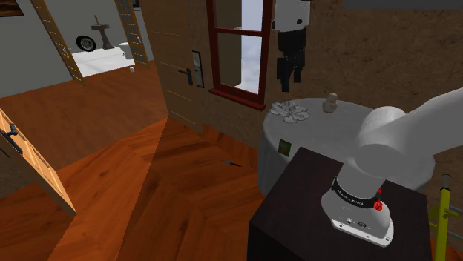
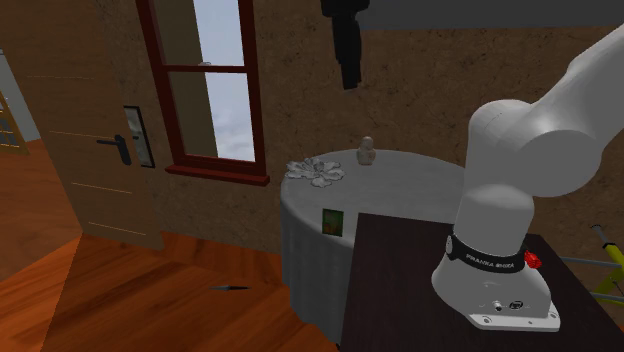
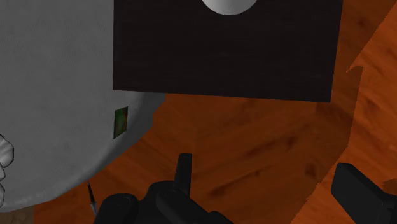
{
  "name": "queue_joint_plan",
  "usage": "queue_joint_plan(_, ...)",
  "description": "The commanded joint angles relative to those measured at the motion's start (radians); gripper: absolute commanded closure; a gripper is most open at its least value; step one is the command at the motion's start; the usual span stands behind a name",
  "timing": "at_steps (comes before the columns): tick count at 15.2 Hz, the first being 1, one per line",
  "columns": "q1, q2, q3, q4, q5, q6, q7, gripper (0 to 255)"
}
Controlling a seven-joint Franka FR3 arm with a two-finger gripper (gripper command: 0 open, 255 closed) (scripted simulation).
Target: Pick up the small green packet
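Observation:
The small green packet [image 1: 284, 147] [image 2: 332, 221] [image 3: 120, 122] lies flat at the edge of the round grey table [image 1: 349, 122] [image 2: 420, 180] [image 3: 57, 76], on the side nearest the stand. My black gripper [image 1: 291, 78] [image 2: 349, 72] hangs high above the table, in front of the brown wall next to the window, far from the packet. In the wrist view the gripper [image 3: 270, 184] is open: its fingers [image 3: 183, 170] stand wide apart over the wooden floor with nothing between them, and the packet lies off to one side.
A white flower-shaped object [image 1: 289, 111] [image 2: 315, 171] and a small pale figurine [image 1: 331, 103] [image 2: 367, 151] sit on the table's far part. The dark stand [image 1: 312, 200] [image 2: 400, 280] abuts the table. A thin dark object [image 2: 230, 288] lies on the floor.

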Motion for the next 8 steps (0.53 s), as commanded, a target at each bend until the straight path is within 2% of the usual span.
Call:
queue_joint_plan(1,0.0,0.0,0.0,0.0,0.0,0.0,0.0,0)
queue_joint_plan(8,-0.044,-0.037,-0.102,-0.22,-0.075,0.227,-0.099,0)
